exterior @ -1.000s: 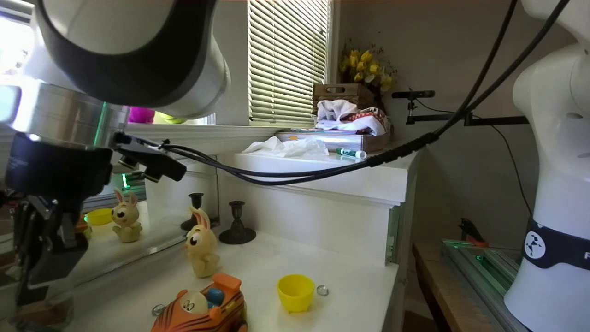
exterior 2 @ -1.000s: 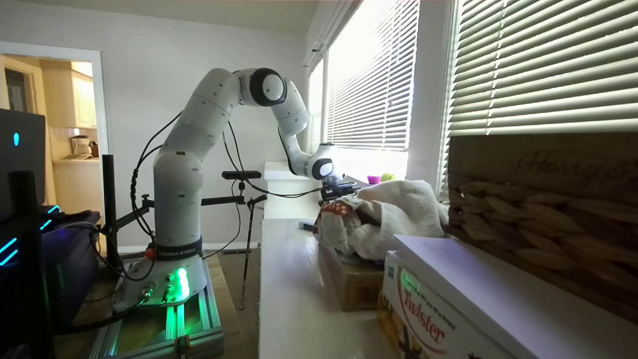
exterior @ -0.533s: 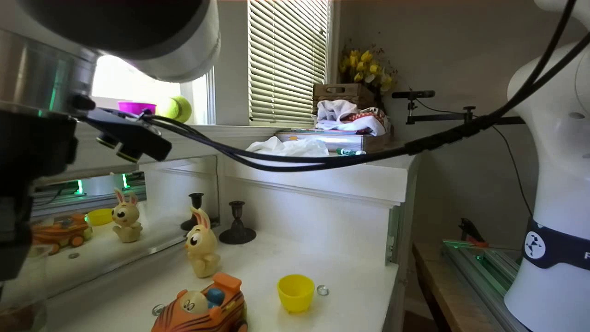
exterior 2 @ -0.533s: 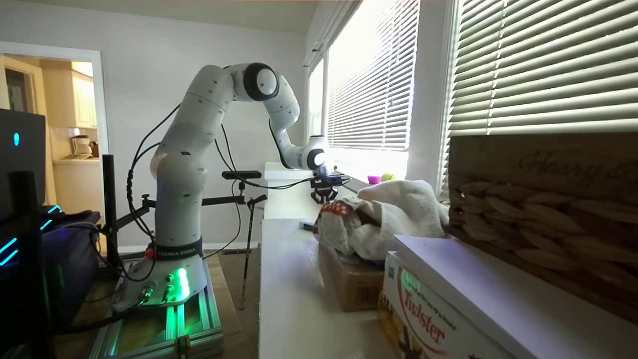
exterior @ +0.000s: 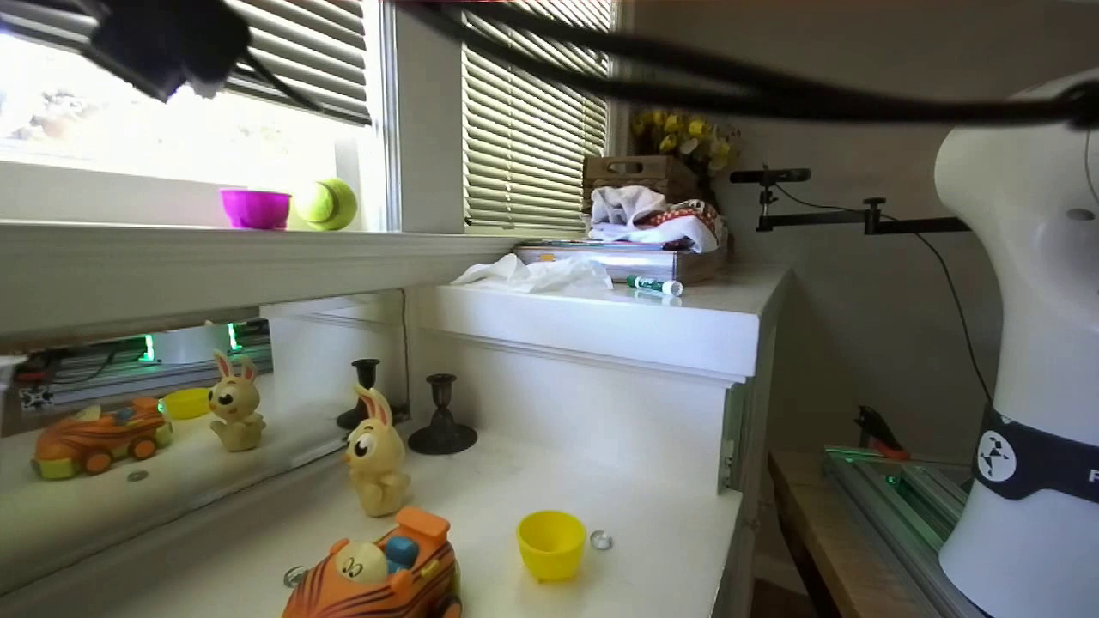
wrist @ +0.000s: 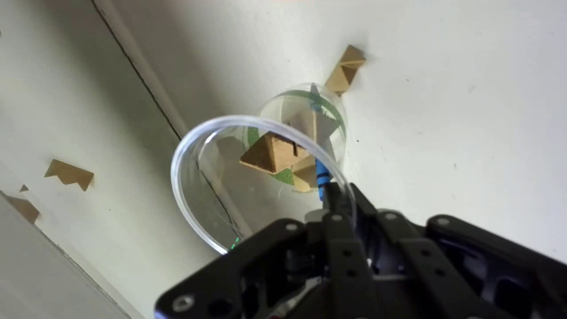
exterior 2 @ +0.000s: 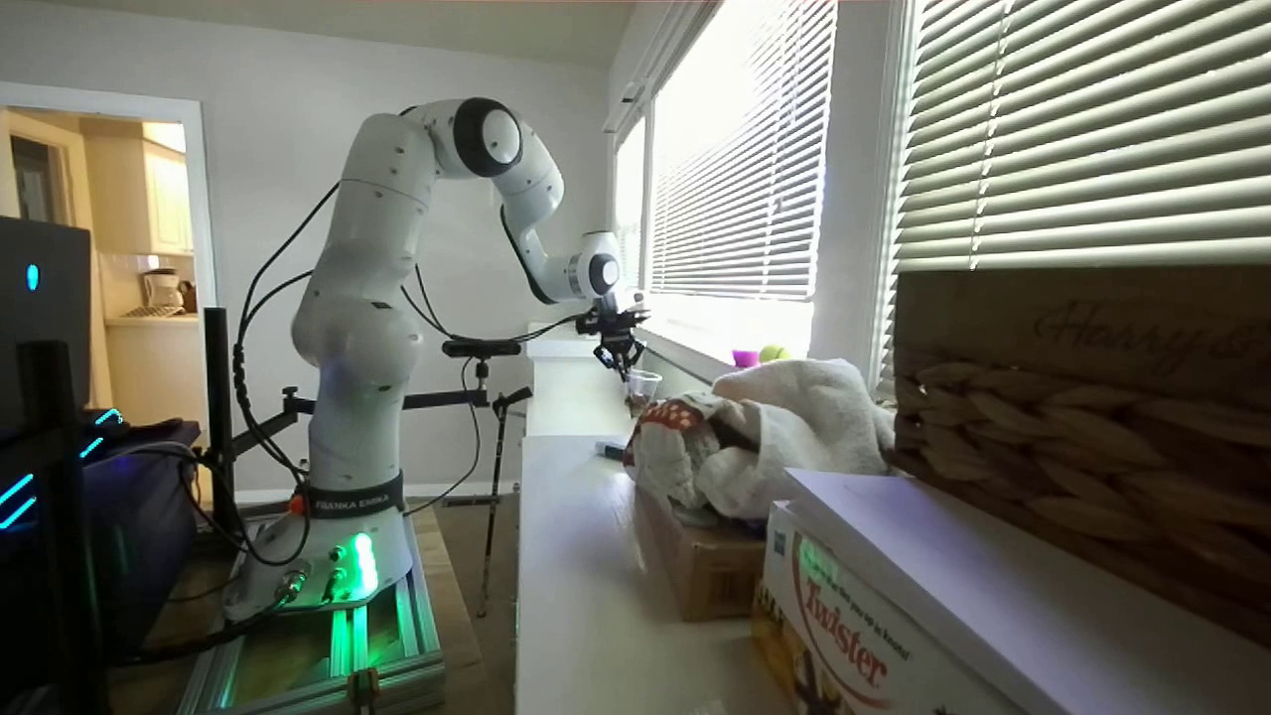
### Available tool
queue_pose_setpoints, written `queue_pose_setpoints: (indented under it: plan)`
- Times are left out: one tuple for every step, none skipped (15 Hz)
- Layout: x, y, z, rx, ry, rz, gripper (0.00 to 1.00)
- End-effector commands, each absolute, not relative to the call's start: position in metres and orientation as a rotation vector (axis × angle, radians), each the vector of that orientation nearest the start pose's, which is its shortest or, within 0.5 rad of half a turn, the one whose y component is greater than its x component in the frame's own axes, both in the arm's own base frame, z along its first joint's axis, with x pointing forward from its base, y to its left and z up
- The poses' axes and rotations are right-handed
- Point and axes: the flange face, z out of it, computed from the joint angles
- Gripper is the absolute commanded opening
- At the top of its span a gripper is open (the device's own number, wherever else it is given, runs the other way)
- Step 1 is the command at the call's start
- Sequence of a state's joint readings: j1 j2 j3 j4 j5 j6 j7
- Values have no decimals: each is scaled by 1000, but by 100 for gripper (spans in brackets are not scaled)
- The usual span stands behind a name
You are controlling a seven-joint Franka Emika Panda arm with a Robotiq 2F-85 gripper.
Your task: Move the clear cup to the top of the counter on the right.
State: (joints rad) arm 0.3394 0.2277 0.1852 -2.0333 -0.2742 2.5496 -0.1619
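The clear cup hangs in my gripper, whose fingers are shut on its rim. Wooden pieces and a blue crayon show within it. In an exterior view the cup is tilted a little under my gripper, held in the air beyond the towel. In an exterior view only the wrist camera shows at the top left; the fingers are out of view there. The tall white counter stands on the right side of the lower worktop; its flat top shows in both exterior views.
A green marker, white crumpled sheet and boxes with a towel lie on the counter top. Below stand a yellow cup, toy car, bunny and candlestick. A magenta bowl sits on the sill.
My arm has risen and drawn back toward its base, lifting the clear cup. The gripper left one exterior frame upward, while the cup came into sight in the other. The toys have not moved.
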Motion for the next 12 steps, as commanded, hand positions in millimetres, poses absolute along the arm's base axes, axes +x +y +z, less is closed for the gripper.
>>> queue_pose_setpoints:
  plan:
    - [495, 322, 399, -2967, -1131, -541, 1]
    - [486, 325, 408, -2994, -1061, -564, 1]
    - [479, 327, 414, -3009, -994, -576, 1]
    - [470, 329, 423, -3028, -931, -593, 1]
    - [461, 329, 429, -3050, -868, -609, 1]
    - [454, 328, 438, -3073, -808, -628, 1]
    - [447, 326, 444, -3103, -751, -650, 1]
    - [440, 324, 451, -3127, -694, -665, 1]
    - [433, 322, 458, -3153, -645, -674, 1]
    - [426, 320, 466, -3173, -598, -685, 1]
    - [419, 317, 471, -3192, -543, -701, 1]
    - [412, 314, 480, -3203, -494, -723, 1]
